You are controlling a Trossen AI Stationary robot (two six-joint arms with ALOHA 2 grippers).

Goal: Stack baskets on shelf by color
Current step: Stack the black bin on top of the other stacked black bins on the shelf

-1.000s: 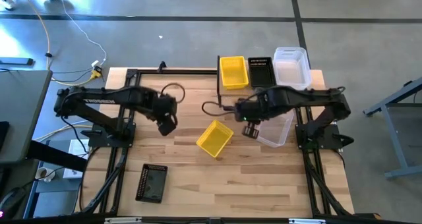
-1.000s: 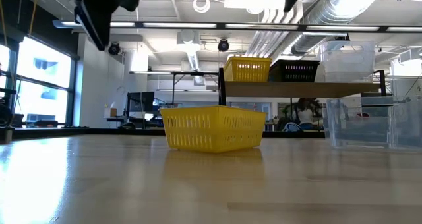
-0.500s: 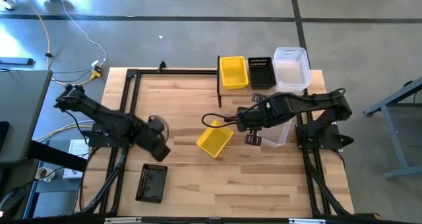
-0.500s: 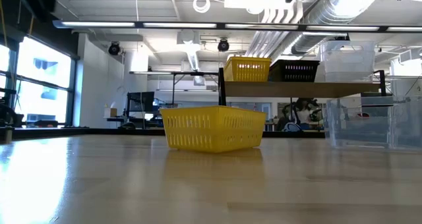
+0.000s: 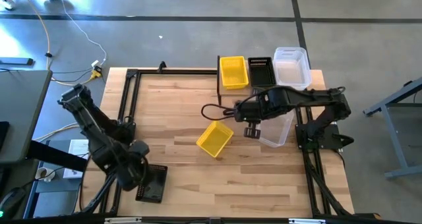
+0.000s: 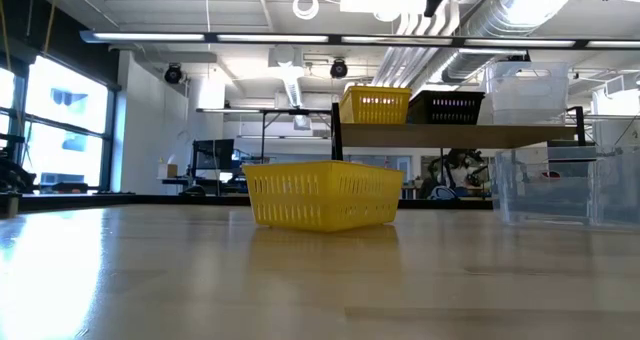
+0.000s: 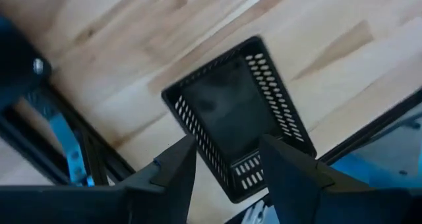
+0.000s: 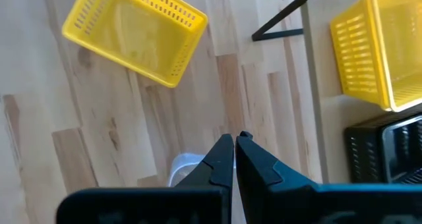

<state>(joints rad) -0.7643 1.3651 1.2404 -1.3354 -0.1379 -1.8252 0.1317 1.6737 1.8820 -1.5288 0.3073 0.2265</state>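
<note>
A yellow basket (image 5: pixel 215 138) of slotted plastic sits mid-desk, a clear bin (image 5: pixel 278 127) near the right edge; the wooden shelf (image 6: pixel 450 136) carries one yellow, one black and one clear basket. The left gripper (image 7: pixel 224 168), fingers spread and empty, hovers over a black mesh basket (image 7: pixel 237 115) at the desk's front-left corner. The right gripper (image 8: pixel 235 151) is clenched on nothing above the boards beside the clear bin

1. Both arms are built of dark, nearly black segments joined by rounded joints.
2. A thin black cable (image 5: pixel 212 109) is looped beside the right arm's wrist.
3. The left end effector (image 7: pixel 227 159) is formed of two broad, dark, wedge-shaped fingers (image 7: pixel 173 168) with angular tips.
4. The right end effector (image 8: pixel 235 141) is made of two slim, dark, tapering fingers.
5. Each arm is carried on a black metal base frame (image 5: pixel 316 135).
</note>
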